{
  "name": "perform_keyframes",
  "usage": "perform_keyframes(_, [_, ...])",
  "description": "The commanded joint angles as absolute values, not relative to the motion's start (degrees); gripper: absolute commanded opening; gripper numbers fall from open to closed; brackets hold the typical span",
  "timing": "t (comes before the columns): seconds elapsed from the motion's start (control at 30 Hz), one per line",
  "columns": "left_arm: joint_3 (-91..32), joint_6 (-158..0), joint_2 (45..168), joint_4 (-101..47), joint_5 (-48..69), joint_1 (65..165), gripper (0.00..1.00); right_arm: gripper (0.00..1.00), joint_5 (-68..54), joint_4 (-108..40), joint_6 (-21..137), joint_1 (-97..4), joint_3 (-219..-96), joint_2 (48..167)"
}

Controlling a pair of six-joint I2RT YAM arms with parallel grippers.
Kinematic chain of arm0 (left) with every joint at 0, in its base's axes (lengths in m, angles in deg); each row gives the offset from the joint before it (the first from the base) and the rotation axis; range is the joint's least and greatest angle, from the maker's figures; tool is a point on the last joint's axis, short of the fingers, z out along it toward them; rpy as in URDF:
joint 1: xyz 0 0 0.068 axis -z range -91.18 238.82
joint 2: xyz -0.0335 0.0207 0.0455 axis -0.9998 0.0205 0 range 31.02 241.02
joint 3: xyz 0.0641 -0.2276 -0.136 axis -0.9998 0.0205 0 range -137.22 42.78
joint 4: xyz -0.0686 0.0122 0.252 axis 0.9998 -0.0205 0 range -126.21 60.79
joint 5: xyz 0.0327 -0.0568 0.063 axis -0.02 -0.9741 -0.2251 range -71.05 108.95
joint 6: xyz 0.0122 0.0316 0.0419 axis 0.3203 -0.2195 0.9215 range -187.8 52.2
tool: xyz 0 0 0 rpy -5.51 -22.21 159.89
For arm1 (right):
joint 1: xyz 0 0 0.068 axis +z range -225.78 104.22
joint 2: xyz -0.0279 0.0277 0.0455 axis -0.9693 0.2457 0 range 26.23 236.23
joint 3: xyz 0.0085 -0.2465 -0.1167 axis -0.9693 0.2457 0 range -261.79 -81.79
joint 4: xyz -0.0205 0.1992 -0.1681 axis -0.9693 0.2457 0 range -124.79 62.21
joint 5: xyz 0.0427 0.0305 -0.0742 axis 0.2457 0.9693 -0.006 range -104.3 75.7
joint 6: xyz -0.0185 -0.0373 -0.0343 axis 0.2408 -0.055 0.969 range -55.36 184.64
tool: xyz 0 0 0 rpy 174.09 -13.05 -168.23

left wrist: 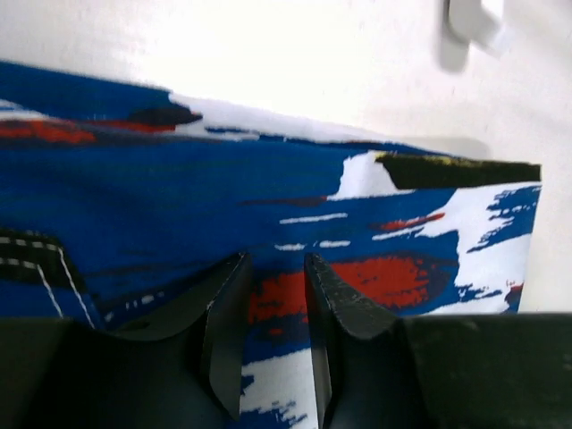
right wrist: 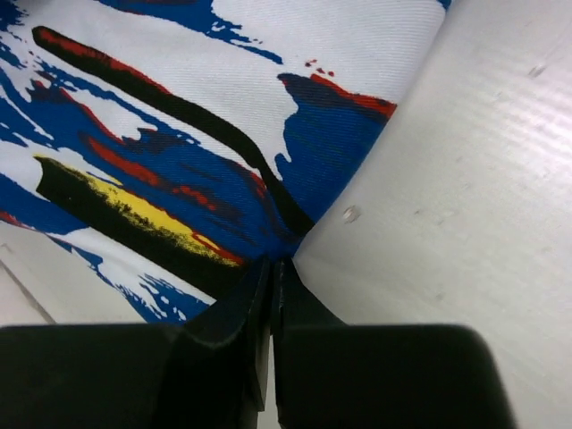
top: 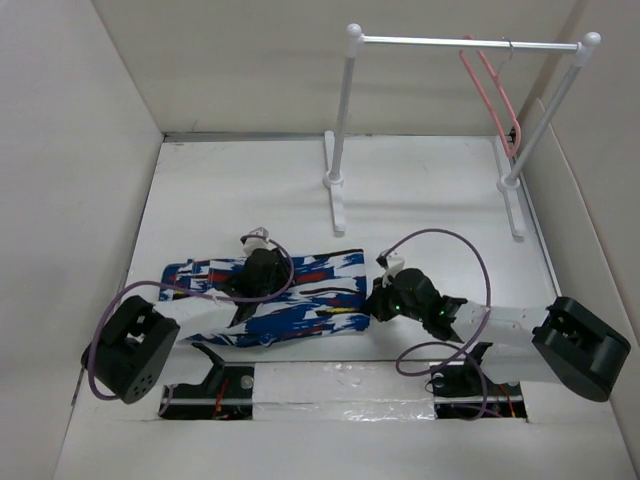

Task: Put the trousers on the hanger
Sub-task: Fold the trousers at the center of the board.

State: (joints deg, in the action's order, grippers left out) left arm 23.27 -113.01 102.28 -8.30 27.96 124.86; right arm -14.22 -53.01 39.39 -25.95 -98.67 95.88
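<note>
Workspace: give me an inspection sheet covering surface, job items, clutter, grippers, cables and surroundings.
Surface: white table, trousers lying on it.
Job's things: trousers folded flat near the arms; pink hanger hanging on the rack at the back.
Clutter: nothing seen.
Grippers: left gripper over the trousers, fingers slightly apart, grip unclear; right gripper shut at the trousers' edge.
Cables: purple cables looping off both arms.
Surroundings: white walls on three sides.

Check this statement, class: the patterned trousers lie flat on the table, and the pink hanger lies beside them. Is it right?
Not quite. The trousers do lie flat on the table, but the pink hanger hangs from the rack's rail at the back, as the top external view shows.
</note>
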Motion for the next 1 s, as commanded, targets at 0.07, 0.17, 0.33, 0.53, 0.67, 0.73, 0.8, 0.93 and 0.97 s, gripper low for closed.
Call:
perform_keyframes(0.07, [20.3,-112.4,111.0,4.3,29.3,120.8,0.29,0.0,-10.9,-57.6,41.4,-31.6,-97.7,95.8])
perform_keyframes(0.17, [15.2,-110.9,115.4,6.0,31.7,118.8,0.28,0.0,-10.8,-55.7,43.9,-34.9,-98.1,94.1])
perform_keyframes(0.33, [10.1,-107.7,115.4,5.5,29.5,119.8,0.29,0.0,-7.3,-51.7,47.7,-37.5,-100.6,94.0])
perform_keyframes(0.53, [11.0,-104.1,103.7,2.2,27.8,121.5,0.26,0.2,-6.5,-48.0,48.6,-37.0,-102.3,93.0])
perform_keyframes(0.67, [11.3,-101.3,96.3,-0.5,29.7,127.0,0.09,0.62,-8.9,-37.6,52.9,-37.6,-106.9,87.2])
perform_keyframes(0.73, [9.8,-100.2,94.3,-3.3,33.8,130.0,0.0,0.66,-12.6,-29.5,53.2,-37.6,-113.1,81.4])
perform_keyframes(0.8, [8.4,-98.6,92.1,-4.6,37.3,135.0,0.0,0.62,-14.0,-25.3,55.4,-38.4,-118.2,77.8])
perform_keyframes(0.93, [3.9,-96.8,93.2,-6.4,43.9,140.5,0.0,0.0,-19.2,-20.7,63.3,-42.7,-133.9,70.8])
perform_keyframes(0.97, [3.2,-97.0,95.0,-6.4,43.2,140.5,0.0,0.0,-20.2,-20.6,64.0,-44.1,-136.3,70.4])
